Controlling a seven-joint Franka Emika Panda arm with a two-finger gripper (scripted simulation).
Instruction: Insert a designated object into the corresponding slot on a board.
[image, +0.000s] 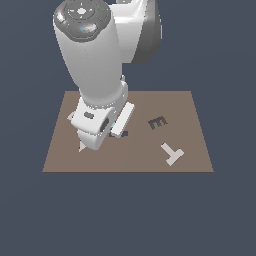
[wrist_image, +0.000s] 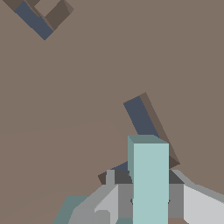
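Note:
In the wrist view the designated object, a pale teal block, stands upright between my grey fingers, and my gripper is shut on it. It hangs just over the slot, a dark navy L-shaped recess in the brown board; the piece covers the corner of the L. In the exterior view my gripper is low over the middle of the board. Only a teal sliver of the object and a dark bit of the slot show beside the hand.
A dark E-shaped recess lies toward the exterior view's right of the gripper, with a light grey T nearer the front. A grey triangle peeks out beside the wrist. The arm hides the board's left middle. Another recess shows in the wrist view.

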